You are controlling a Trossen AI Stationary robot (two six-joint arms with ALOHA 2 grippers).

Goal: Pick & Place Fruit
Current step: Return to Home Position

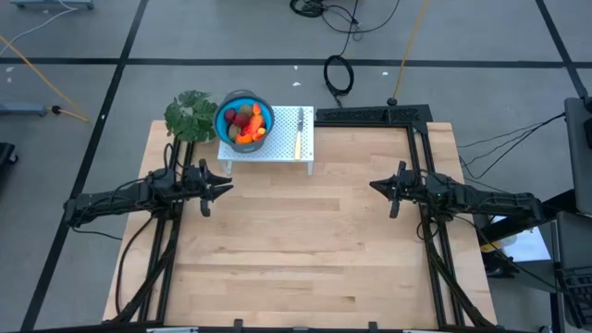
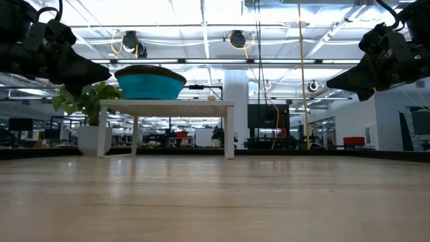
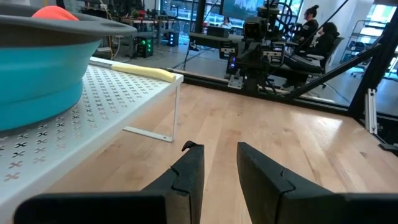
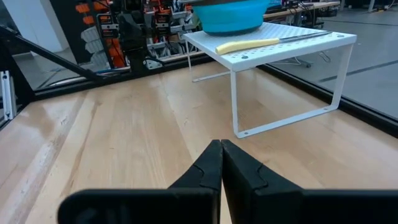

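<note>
Left gripper (image 3: 219,149): fingers parted, holding nothing, over the table's (image 1: 305,250) left side.
Right gripper (image 4: 221,144): fingers pressed together, empty, over the right side.
Fruit (image 1: 246,123): red and orange pieces in one blue bowl (image 1: 220,118); I can't count them exactly.
Shelf (image 1: 277,150): one, white, at the far edge; carries the bowl and one knife (image 1: 299,131).
Open room: bare wood between the arms.

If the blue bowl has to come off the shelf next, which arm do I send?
Probably left. The left end effector, partly open, hangs nearer the blue bowl at the shelf's left end; the right end effector is shut and farther off.
</note>
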